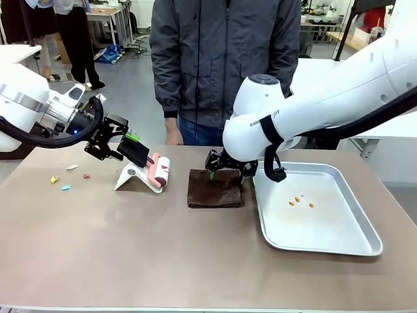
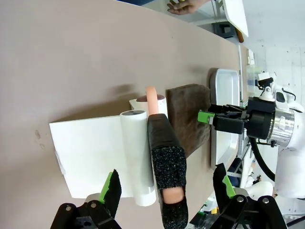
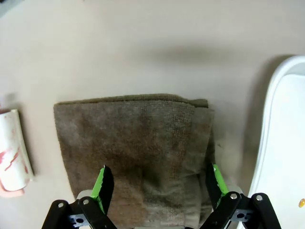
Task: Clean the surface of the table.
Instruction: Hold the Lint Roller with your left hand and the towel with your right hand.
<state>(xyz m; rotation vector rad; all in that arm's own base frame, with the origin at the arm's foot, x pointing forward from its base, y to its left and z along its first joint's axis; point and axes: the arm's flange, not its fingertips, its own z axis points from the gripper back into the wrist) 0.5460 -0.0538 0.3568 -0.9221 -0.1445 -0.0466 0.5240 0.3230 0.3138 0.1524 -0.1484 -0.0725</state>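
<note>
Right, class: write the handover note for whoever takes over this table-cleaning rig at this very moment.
Left claw: open, either side of the lint roller handle; roller on its stand.
Right claw: open, over the folded brown cloth, beside the tray.
Done: nothing gripped; a few crumbs lie in the tray.
To do: paper scraps lie on the table, left end; grip a tool, clean.

Robotics lab, 2 white arms [image 1: 339, 91], bkgd worktables [image 1: 107, 11]

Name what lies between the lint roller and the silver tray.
A folded brown cloth lies flat on the table between the lint roller and the tray, shown in the front view; the right gripper hangs open over it.
</note>
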